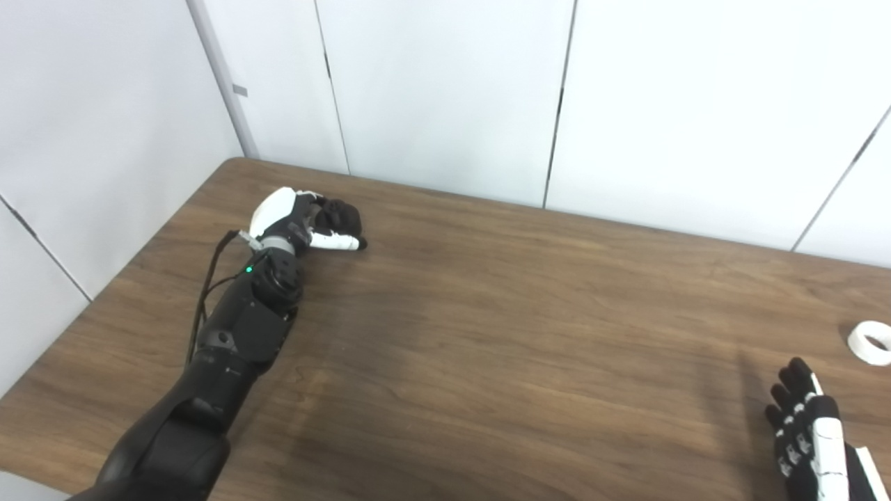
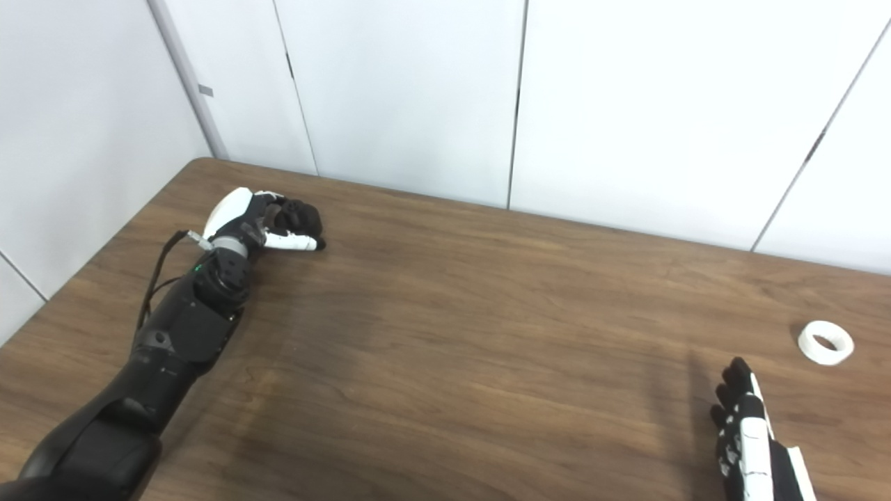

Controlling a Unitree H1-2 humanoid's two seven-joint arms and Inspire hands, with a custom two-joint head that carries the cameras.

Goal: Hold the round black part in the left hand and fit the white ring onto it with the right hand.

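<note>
While curled near the far left corner of the wooden table (image 1: pixel 487 334), left hand (image 1: pixel 306 219) seen low over the tabletop, fingers (image 1: pixel 339 214) wrapped inward and thumb laid straight along the underside. Something dark bunched inside that curl, possibly the round black part, but too merged with the black fingers to tell; whether clamped on it or merely closed, cannot say. Forearm stretched back toward the near left edge, a green light showing near the wrist.

Far off to the other side, right hand (image 2: pixel 748 435) only partly in frame at the near right edge, fingers extended and slightly apart, holding nothing. White ring (image 2: pixel 825 342) lying flat on the wood just beyond and a little to the outer side of those fingertips, near but not touching. Ring well apart from the left hand, the whole width of bare wood between them. White wall panels (image 1: pixel 445 90) behind the table's far edge.
</note>
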